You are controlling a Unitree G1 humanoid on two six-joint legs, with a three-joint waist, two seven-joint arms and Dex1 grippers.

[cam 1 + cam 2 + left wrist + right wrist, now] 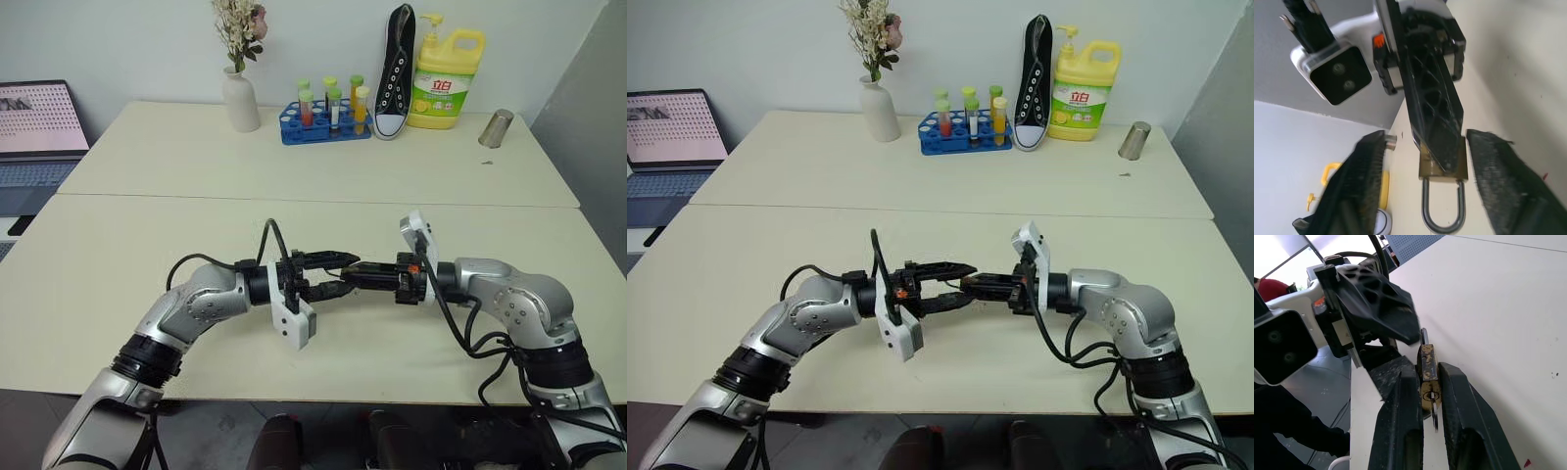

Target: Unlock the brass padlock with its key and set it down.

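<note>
The brass padlock (1442, 171) is held in the air above the cream table (196, 323), its silvery shackle (1442, 215) pointing toward my left hand. My right gripper (1427, 367) is shut on the padlock's body (1426, 363), one finger on each flat face. A thin metal piece that seems to be its key (1434, 415) hangs at the keyhole. My left gripper (1430, 137) faces it from the other side, open, its fingers (1359, 181) either side of the padlock and apart from it. In the head view the two grippers meet tip to tip (350, 275).
Along the far table edge stand a white vase (240, 100), a blue rack of tubes (325, 119), a black shoe (394, 73), a yellow detergent bottle (446, 83) and a metal cup (496, 128). A laptop (39, 132) sits off to the left.
</note>
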